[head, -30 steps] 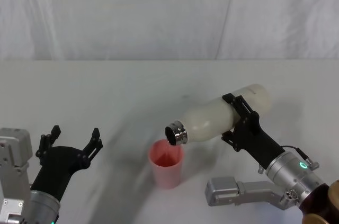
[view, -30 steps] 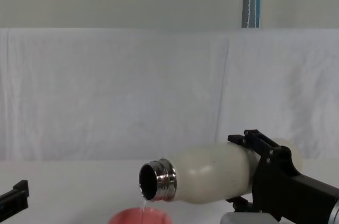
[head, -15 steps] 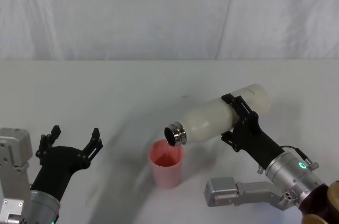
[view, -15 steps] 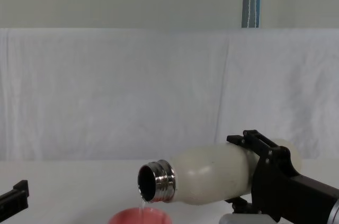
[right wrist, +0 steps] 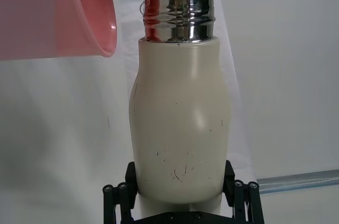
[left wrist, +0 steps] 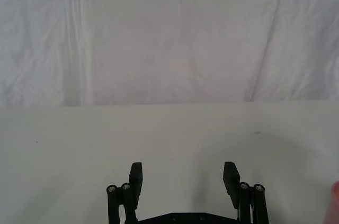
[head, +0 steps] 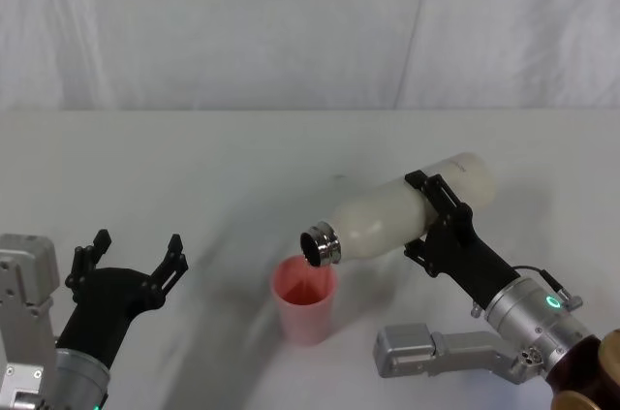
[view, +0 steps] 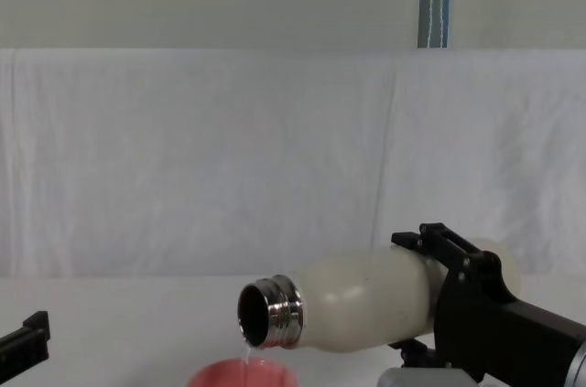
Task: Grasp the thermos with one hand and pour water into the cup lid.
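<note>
While the right pincer (head: 438, 219) pinches the thermos (head: 402, 220) around its lower body, the bottle lies tilted nearly level above the bench (head: 194, 168), its steel neck lowest and pointing toward the robot's left. Just under the neck stands the cup lid (head: 305, 300), near the bench's front edge, about midway between the arms. From the mouth a thin trickle of water (view: 244, 350) drops into it. Near the front left corner the left pincer (head: 131, 260) hovers with fingers spread.

Matt cream thermos (right wrist: 180, 128) with glossy steel neck; smooth translucent pink plastic cup lid (head: 306, 299).
</note>
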Motion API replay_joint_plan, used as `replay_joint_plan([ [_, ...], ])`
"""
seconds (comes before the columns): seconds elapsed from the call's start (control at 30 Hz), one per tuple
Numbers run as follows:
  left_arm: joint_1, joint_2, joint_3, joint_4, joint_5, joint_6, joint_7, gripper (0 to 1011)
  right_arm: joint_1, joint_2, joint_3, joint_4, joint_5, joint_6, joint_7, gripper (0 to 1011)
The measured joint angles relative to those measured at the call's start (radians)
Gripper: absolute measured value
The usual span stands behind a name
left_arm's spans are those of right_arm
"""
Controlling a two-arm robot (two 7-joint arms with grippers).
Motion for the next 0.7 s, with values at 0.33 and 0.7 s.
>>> replay_joint_plan([
  [0.33, 0.000, 0.000, 0.000, 0.000, 0.000, 0.000, 0.000, 1001, 0.001, 0.002, -0.001, 0.000, -0.002, 0.000, 0.000, 951],
  [0.7, 0.000, 0.000, 0.000, 0.000, 0.000, 0.000, 0.000, 1001, 0.000, 0.003, -0.001, -0.002, -0.003, 0.000, 0.000, 951],
])
